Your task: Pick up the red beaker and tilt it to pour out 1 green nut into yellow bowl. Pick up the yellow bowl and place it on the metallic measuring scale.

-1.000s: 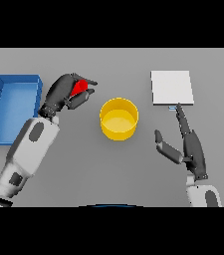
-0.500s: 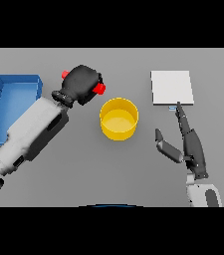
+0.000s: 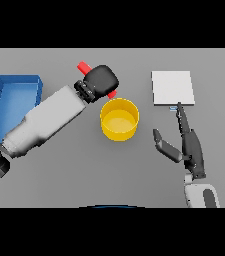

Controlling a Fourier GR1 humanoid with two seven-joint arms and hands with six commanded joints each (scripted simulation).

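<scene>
You have 1 beaker (image 3: 85, 67), 1 bowl (image 3: 119, 119), 1 scale (image 3: 172, 88) and 1 blue bin (image 3: 11, 97) on the grey desk (image 3: 84, 170). Your left hand (image 3: 101, 80) is raised just beyond the bowl's far left rim, its fingers wrapped round the red beaker; only 2 bits of red show, 1 poking out up and left of the hand, 1 at its lower right edge just by the bowl's rim. The beaker lies tilted. You cannot see any nut. The yellow bowl stands on the desk between the bin and the scale, touching neither. Your right hand (image 3: 189, 147) hovers over the desk right of the bowl, fingers released and straight, 1 fingertip reaching the scale's near edge, thumb spread toward the bowl.
</scene>
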